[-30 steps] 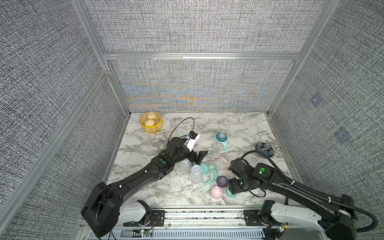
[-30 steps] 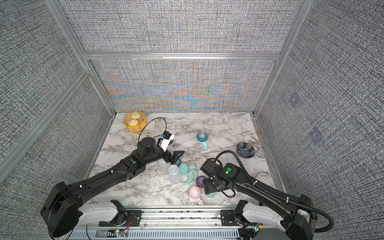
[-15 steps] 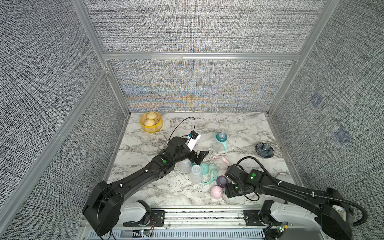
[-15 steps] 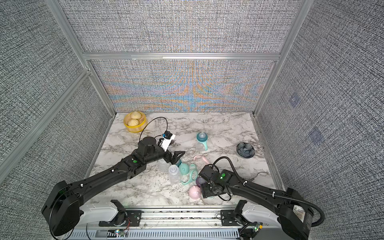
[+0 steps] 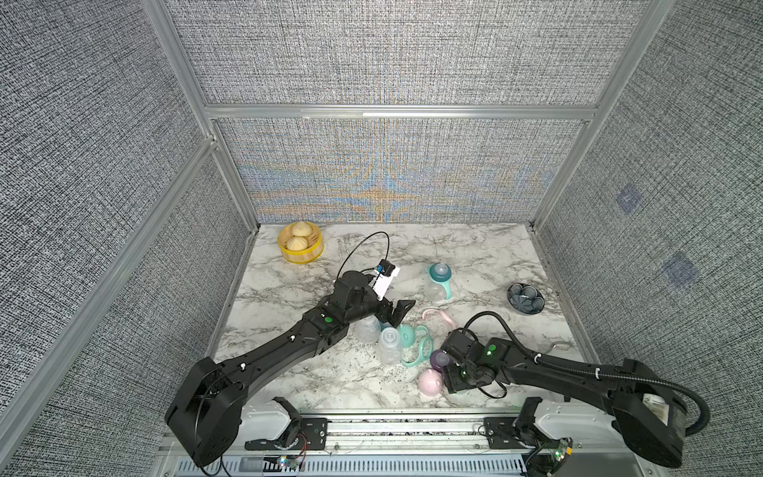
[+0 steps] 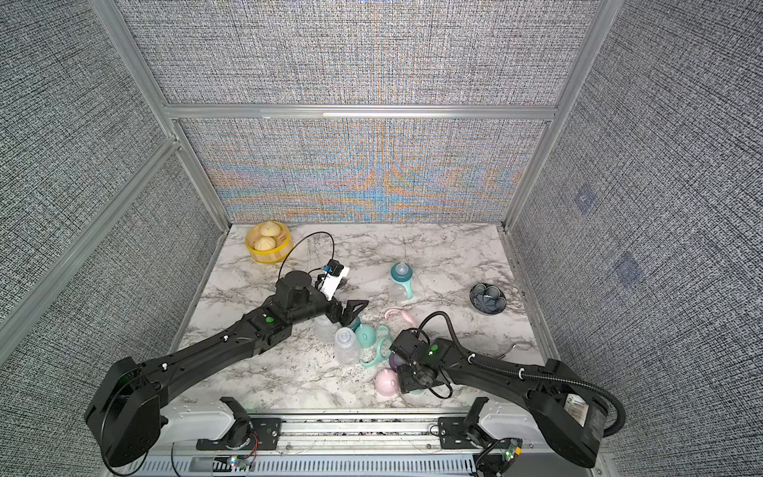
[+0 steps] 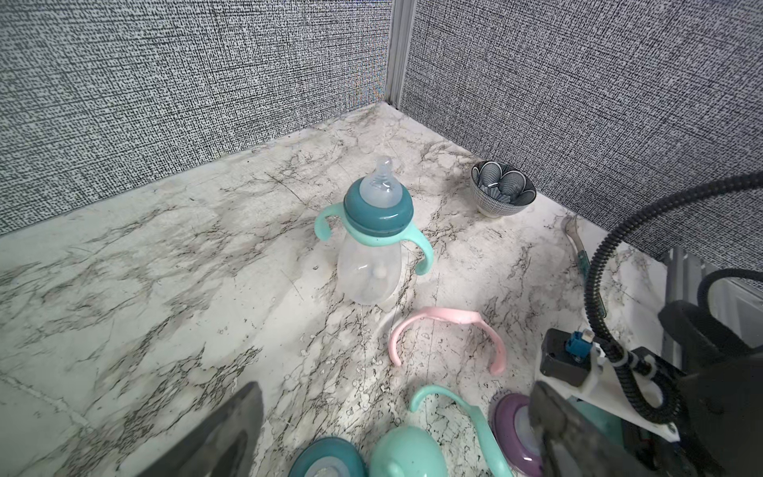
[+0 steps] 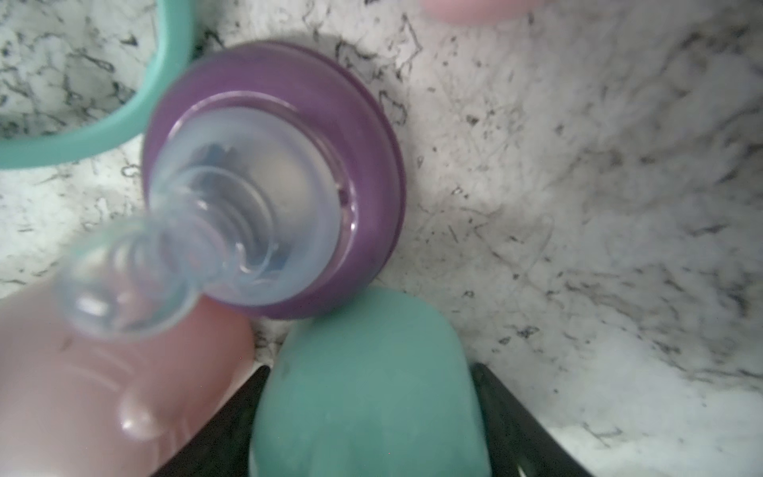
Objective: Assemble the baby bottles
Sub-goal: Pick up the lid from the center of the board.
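On the marble tabletop [image 5: 475, 256] one baby bottle [image 5: 438, 285] stands finished, right of centre in both top views, with its teal collar and teat on and mint handles at its sides. The loose parts crowd the lower middle of the frame. The left pincer [image 5: 395, 314] hangs spread wide and empty just above two bare clear bottles [image 5: 390, 345]. These sit beside a mint cap [image 5: 406, 334] and a mint handle [image 5: 422, 353]. A pink handle [image 5: 437, 317] lies alone between that heap and the finished bottle. Lower in the frame, the right pincer [image 8: 369, 369] is down at the tabletop with its fingers [image 8: 508, 417] on either side of a second mint cap [image 8: 363, 392]. They sit close against it, but I cannot tell whether they squeeze it. A purple collar [image 8: 289, 177] with its clear teat touches that cap, and a pink cap [image 5: 430, 382] lies just beside both. A yellow basket [image 5: 301, 259] of buns sits at the upper left of the tabletop, and a dark patterned bowl [image 5: 514, 303] sits near its right edge
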